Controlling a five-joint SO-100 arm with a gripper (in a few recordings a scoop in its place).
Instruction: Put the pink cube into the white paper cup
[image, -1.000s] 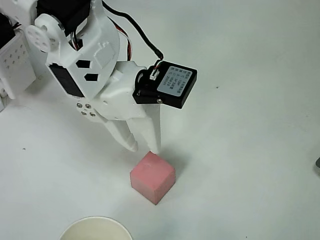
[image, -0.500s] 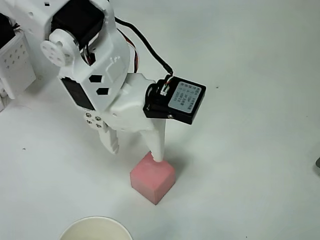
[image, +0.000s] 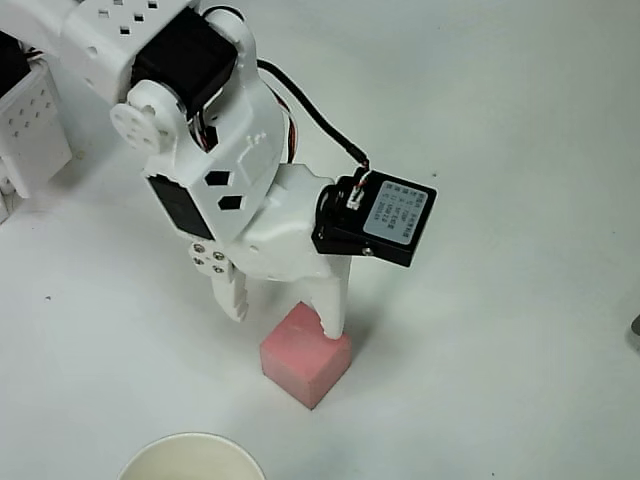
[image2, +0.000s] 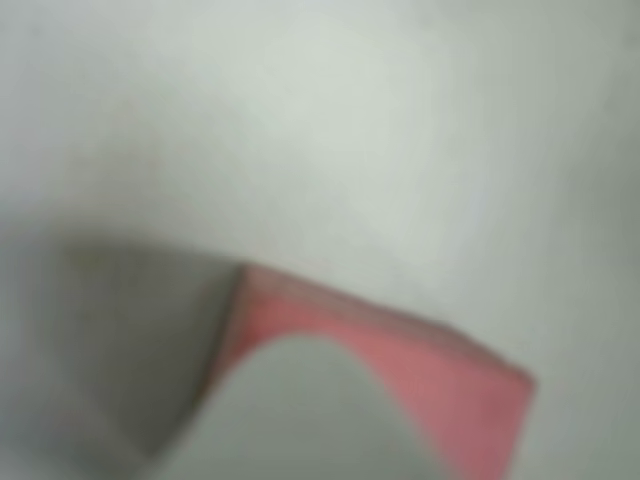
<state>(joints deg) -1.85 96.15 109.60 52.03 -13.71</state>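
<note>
Pink cube (image: 303, 357) turned corner-down in overhead view, no long axis, claw (image: 285, 310) spread over it

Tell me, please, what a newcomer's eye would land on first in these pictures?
Most likely the pink cube, the one spot of colour on the white table, low in the overhead view. Right above it the white arm's open hand straddles the cube's upper corner, one finger over its top face. The white paper cup peeks in at the bottom edge.
</note>
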